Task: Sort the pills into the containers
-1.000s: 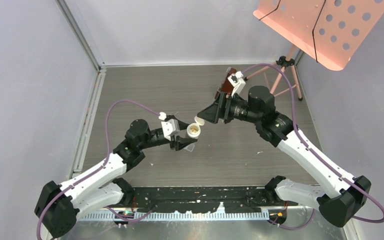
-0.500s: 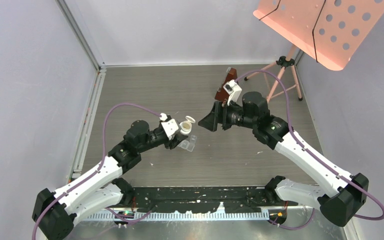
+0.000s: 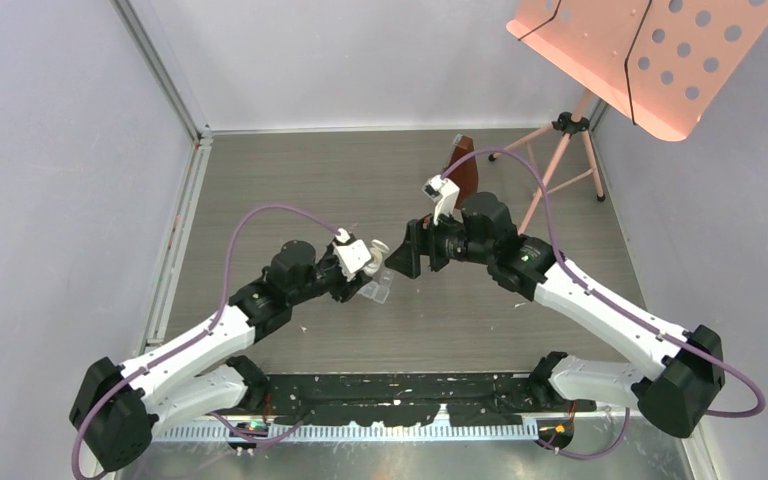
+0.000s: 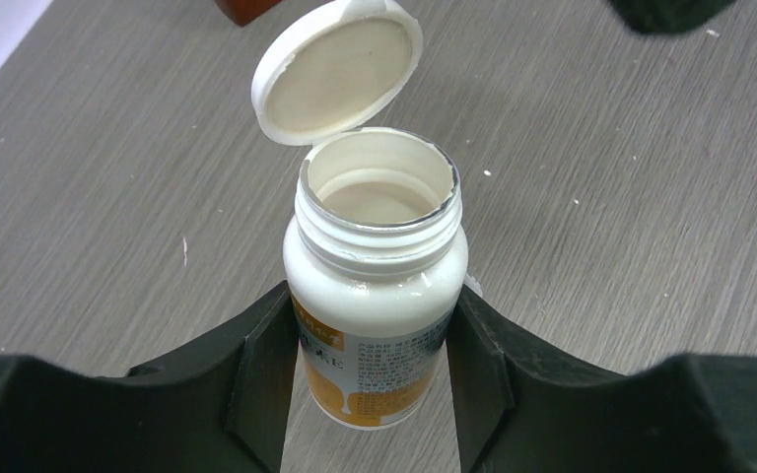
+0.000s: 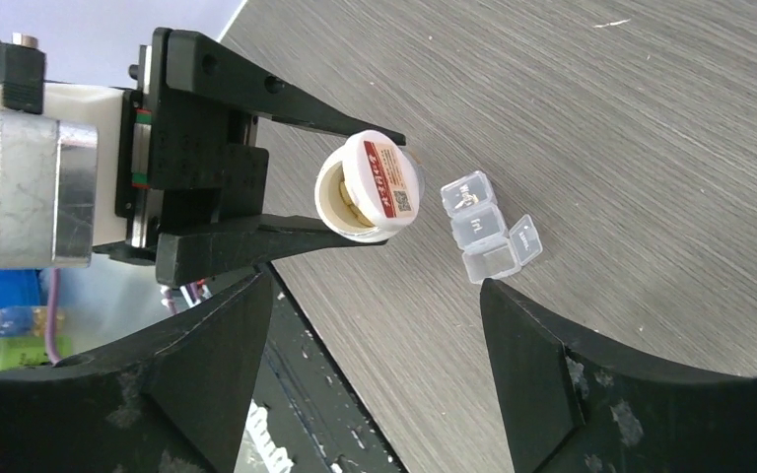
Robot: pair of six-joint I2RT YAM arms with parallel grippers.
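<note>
- Gripping the white pill bottle (image 4: 375,296) low on its labelled body, the left gripper (image 4: 373,340) has a finger pressed to each side; the hinged cap (image 4: 338,69) is flipped back and the mouth is open
- Across from it the right gripper (image 5: 373,291) has its jaws spread wide with nothing between them; seen from overhead it sits at 3 o'clock of the bottle, very near and pointing at it
- On the table (image 3: 290,190) the container box (image 5: 483,229), a clear strip of small cells, lies at 6 o'clock of the bottle in the overhead view, just beside it; neither arm touches it, and at least one little lid looks flipped up
- As for the pills, I can't pick out single ones; the right wrist view shows something yellowish inside the bottle mouth, no more
- To my eye the step in hand is the pour: the mouth should come right over an open cell and tip slowly, or tiny pills will rush out and scatter past such small openings
- That light box would likely skid if nudged, so the free gripper should either steady it or keep off
- Room between the two wrists is tight; bare table lies toward 9 and 12 o'clock, a brown object (image 3: 463,165) and a tripod (image 3: 560,140) stand at 1 to 2 o'clock, and a frame rail (image 3: 185,230) edges the table at 9 o'clock
</note>
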